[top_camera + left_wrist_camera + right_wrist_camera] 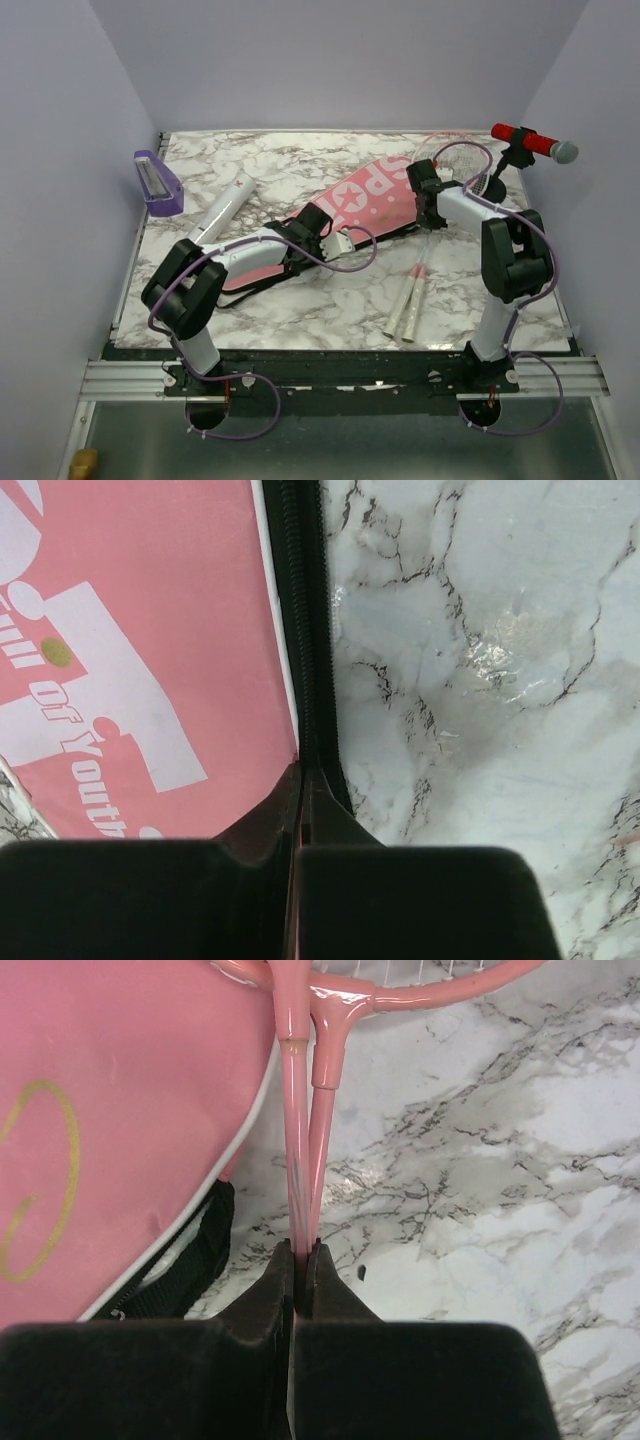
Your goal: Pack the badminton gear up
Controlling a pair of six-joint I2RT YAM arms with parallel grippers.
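Metal rail (120,378), marble tabletop (330,300) under pink bag (370,200), lilac walls (340,60)

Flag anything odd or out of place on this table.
Nothing is spilled or broken. The red microphone at the far right corner and the purple tray at the far left are not badminton gear. The right gripper pinches two racket shafts at once.

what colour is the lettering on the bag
White lettering on a pink bag; it shows best in the left wrist view.
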